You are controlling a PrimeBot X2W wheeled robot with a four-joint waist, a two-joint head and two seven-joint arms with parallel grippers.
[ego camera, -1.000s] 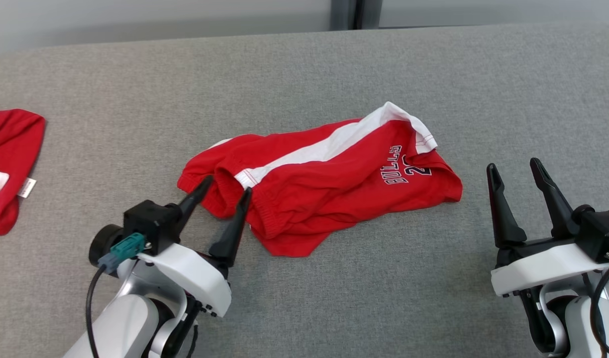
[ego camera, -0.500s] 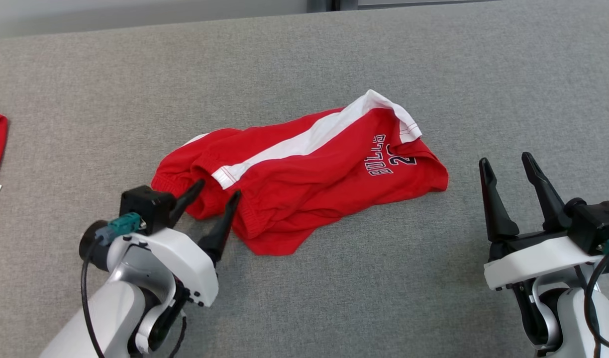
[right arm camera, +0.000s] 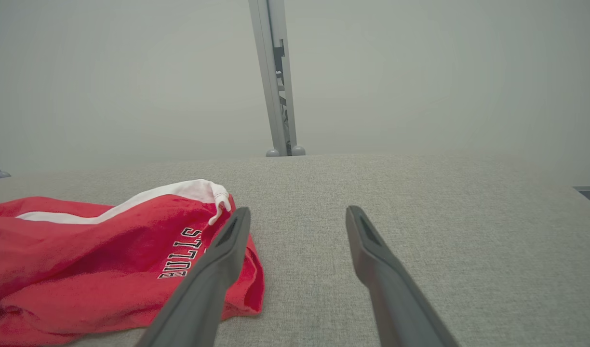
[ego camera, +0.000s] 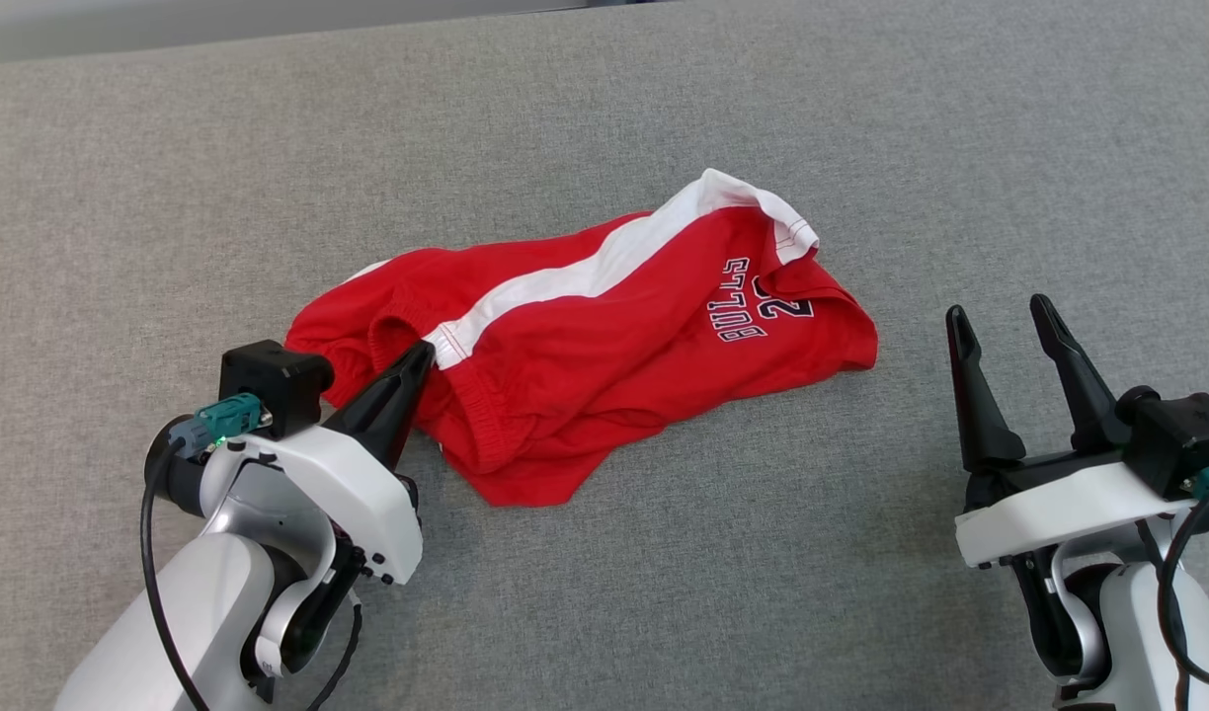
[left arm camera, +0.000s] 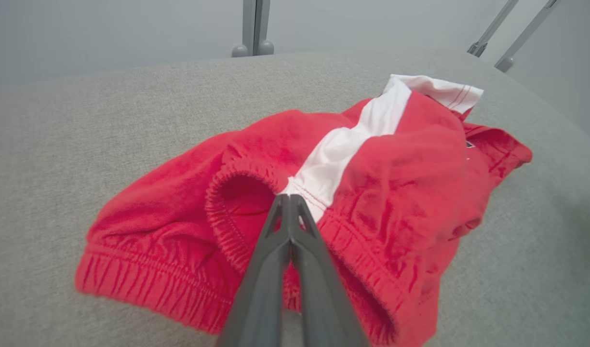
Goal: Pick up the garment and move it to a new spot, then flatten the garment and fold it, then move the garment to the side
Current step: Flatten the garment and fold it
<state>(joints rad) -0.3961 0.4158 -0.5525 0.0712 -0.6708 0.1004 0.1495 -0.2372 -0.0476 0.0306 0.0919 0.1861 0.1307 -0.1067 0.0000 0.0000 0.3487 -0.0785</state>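
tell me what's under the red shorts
The red shorts lie crumpled on the grey fabric surface, which shows all around them. Anything beneath the bunched cloth is covered and cannot be seen.

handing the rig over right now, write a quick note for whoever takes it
Left gripper: shut on the waistband of the red shorts, beside the white stripe.
Right gripper: open, over the grey surface, apart from the shorts.
Shorts: crumpled mid-surface, not yet lifted.
Done: the grasp only.
Left: lift and move, flatten, fold, set aside.
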